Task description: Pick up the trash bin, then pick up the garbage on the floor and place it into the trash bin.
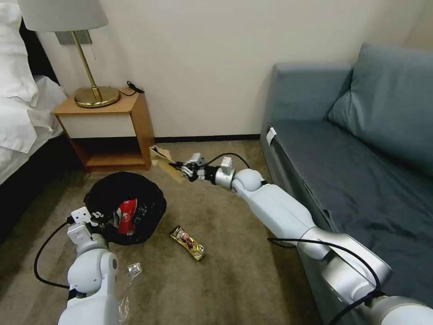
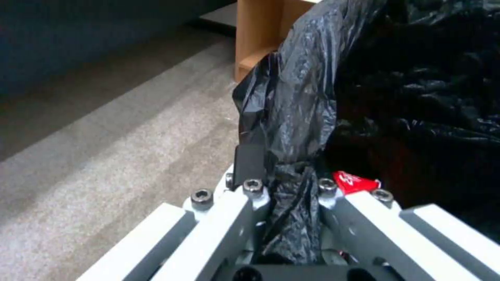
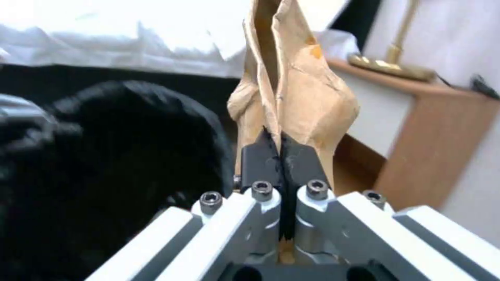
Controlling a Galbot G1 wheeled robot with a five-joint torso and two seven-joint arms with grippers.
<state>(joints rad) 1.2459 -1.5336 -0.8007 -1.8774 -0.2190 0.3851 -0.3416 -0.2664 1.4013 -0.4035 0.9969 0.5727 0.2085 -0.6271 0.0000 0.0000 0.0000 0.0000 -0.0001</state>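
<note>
The trash bin point(image 1: 135, 189), wrapped in its crinkled black bag point(image 2: 416, 89), is held up off the carpet at the lower left. My left gripper point(image 1: 103, 220) is shut on the bag at the near rim, with black plastic pinched between the fingers point(image 2: 249, 162). A red-and-white snack bag point(image 1: 126, 215) lies inside the bin, and its corner point(image 2: 355, 182) shows by the fingers. My right gripper point(image 1: 182, 170) reaches out past the bin, shut on a crumpled brown paper bag point(image 1: 163, 159). Its pads point(image 3: 263, 158) clamp the bag's lower edge point(image 3: 297, 89). A gold-brown snack wrapper point(image 1: 187, 243) lies on the carpet.
A wooden nightstand point(image 1: 108, 131) with a brass lamp point(image 1: 95, 95) stands against the wall behind the bin. A bed point(image 1: 22, 99) is on the left and a blue-grey sofa point(image 1: 352, 149) on the right. Bits of clear plastic point(image 1: 133, 270) lie by my left arm.
</note>
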